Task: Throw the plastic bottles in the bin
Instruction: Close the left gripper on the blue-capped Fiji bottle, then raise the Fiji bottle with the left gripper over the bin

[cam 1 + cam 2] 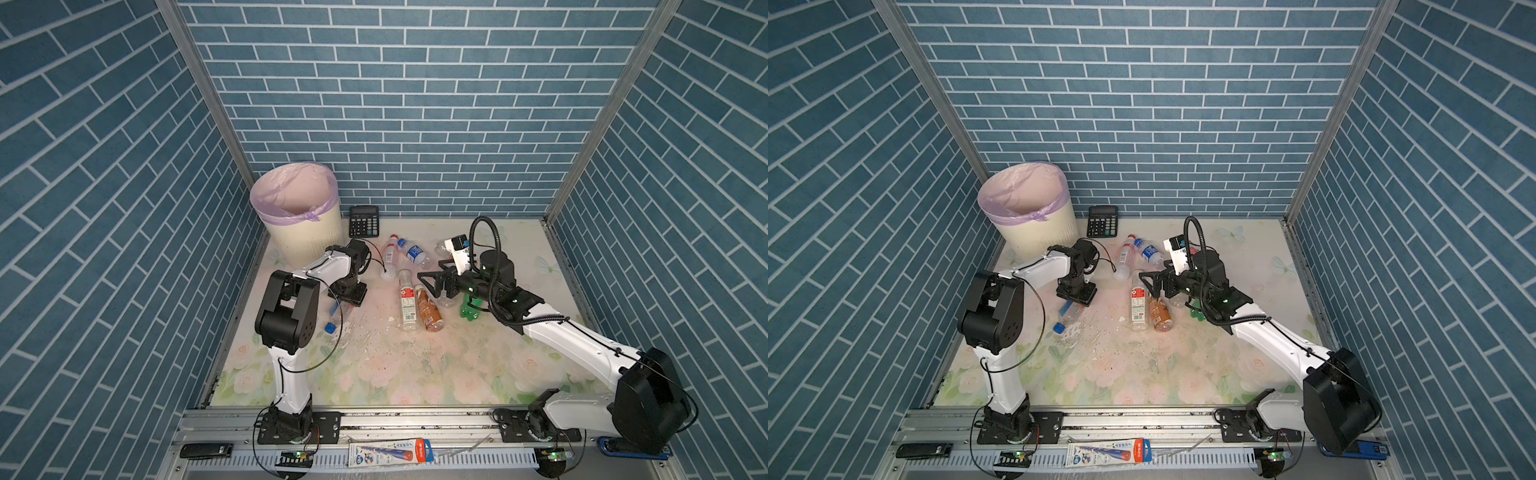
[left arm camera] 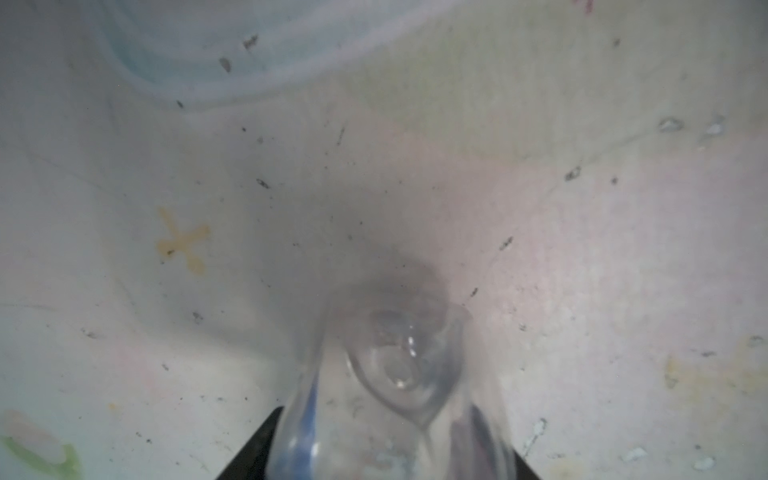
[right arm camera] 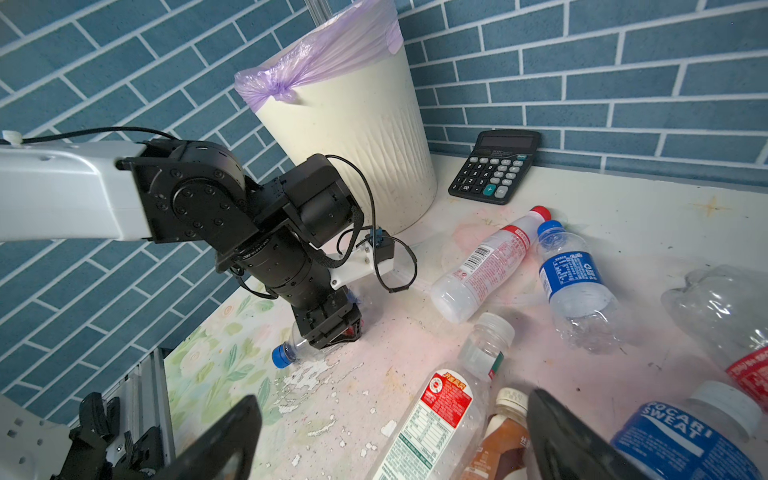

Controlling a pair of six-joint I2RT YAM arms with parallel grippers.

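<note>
Clear blue-capped bottle [image 3: 293,345] lay flat; left gripper [image 3: 330,338] straddled it, clamp not discernible. Right gripper [image 3: 392,401] gaped wide above red-labelled bottle [image 3: 432,419] and brown bottle [image 3: 498,440].

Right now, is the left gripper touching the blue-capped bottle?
Touching. In the left wrist view the bottle fills the left gripper, pressed against both fingers, no gap.

We're looking into a robotics lab booth: blue brick-print wall panels [image 1: 415,104] are boxing in a floral tabletop [image 1: 395,374], white-and-black robot arms [image 1: 573,345] bolted to a grey aluminium rail [image 1: 415,419].
</note>
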